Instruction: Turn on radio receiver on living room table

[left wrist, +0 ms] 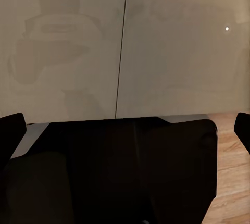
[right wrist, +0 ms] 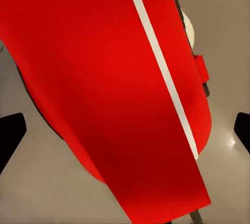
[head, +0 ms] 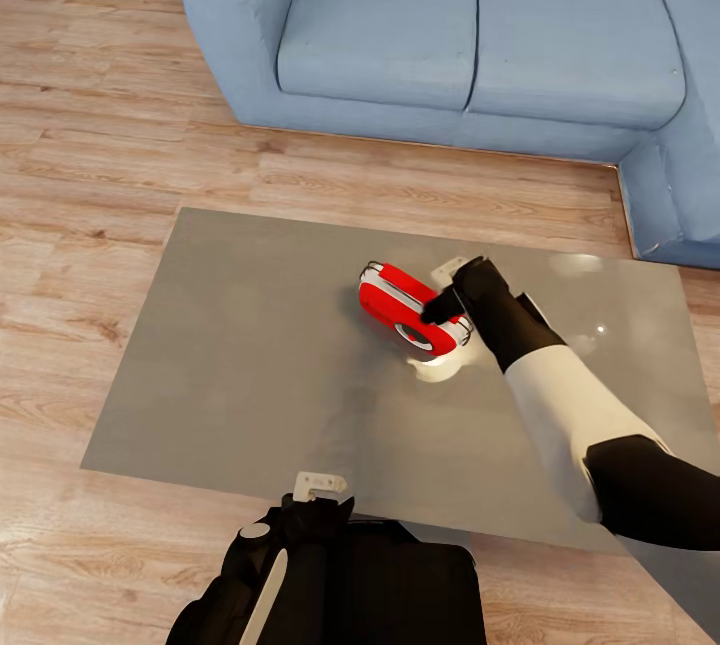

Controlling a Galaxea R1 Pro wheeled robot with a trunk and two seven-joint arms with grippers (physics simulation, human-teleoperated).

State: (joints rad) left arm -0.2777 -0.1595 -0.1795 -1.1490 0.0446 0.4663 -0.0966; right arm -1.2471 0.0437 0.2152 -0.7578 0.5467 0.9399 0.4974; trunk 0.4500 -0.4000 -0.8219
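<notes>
Near the middle of the grey surface (head: 250,365), the red radio receiver (head: 400,305) lies tilted with the right end effector (head: 445,303), fingers spread, right against it, so reaching looks done and the switching-on seems left, while the left end effector (head: 318,487), spread too, hangs idle.

Head view high over table (head: 250,345), right wrist close on radio (right wrist: 104,88)

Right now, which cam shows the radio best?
Head view: the whole radio lies on the table, dial and white trim visible, right gripper at it. The right wrist view gives just a close-up of its red body and white stripe. The left wrist view faces the tabletop.
</notes>
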